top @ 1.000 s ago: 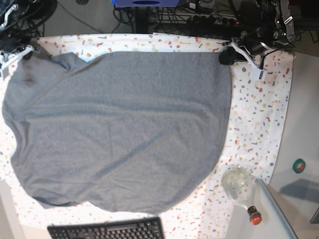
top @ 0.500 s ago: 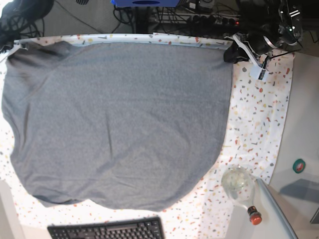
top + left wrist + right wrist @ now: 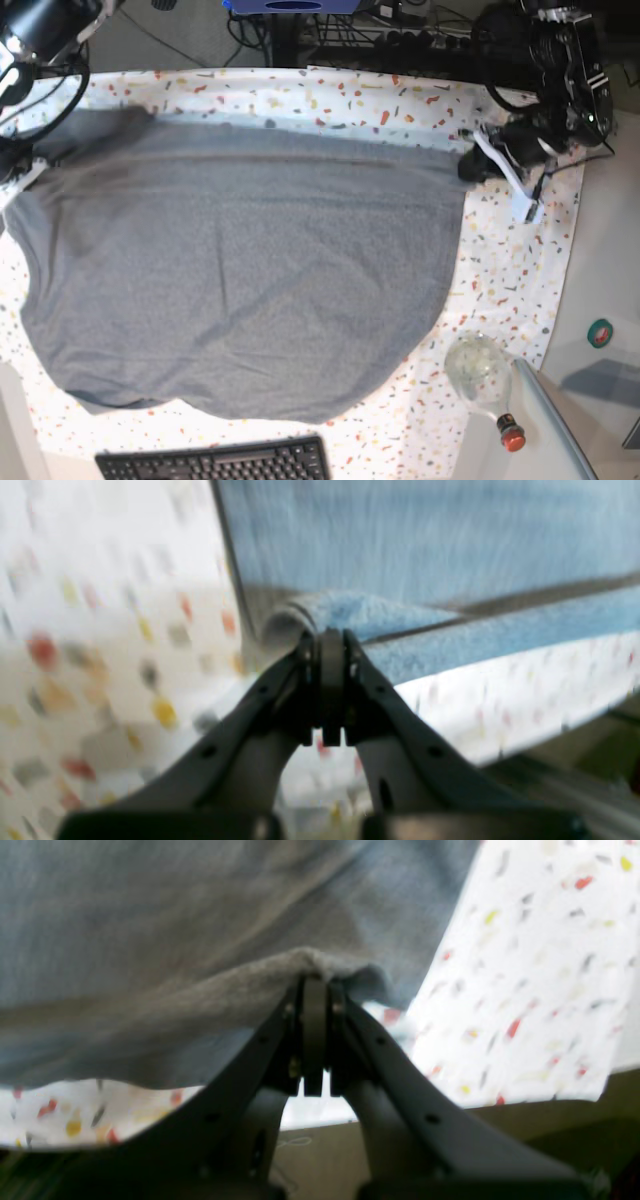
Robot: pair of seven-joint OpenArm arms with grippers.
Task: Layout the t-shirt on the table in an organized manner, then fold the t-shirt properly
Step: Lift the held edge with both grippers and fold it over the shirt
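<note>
The grey t-shirt [image 3: 240, 280] lies spread wide over the speckled table [image 3: 520, 260]. Its far edge is stretched in a line between my two grippers. In the base view my left gripper [image 3: 468, 166] is shut on the shirt's far right corner. The left wrist view shows that gripper [image 3: 325, 645] pinching a rolled bit of the t-shirt [image 3: 425, 535] edge. My right gripper [image 3: 20, 172] is at the view's left edge, shut on the shirt's far left corner. In the right wrist view the right gripper [image 3: 314, 985] clamps a raised fold of the t-shirt [image 3: 150, 915].
A black keyboard [image 3: 215, 462] lies at the front edge. A clear glass bottle [image 3: 480, 372] with a red cap lies at the front right beside a pale strip [image 3: 550, 425]. A small teal disc [image 3: 600, 332] sits off the cloth on the right. Cables crowd the back.
Both grippers have pulled the shirt's far edge toward the front, uncovering a strip of speckled cloth at the back. The right gripper has stayed in view at the left edge.
</note>
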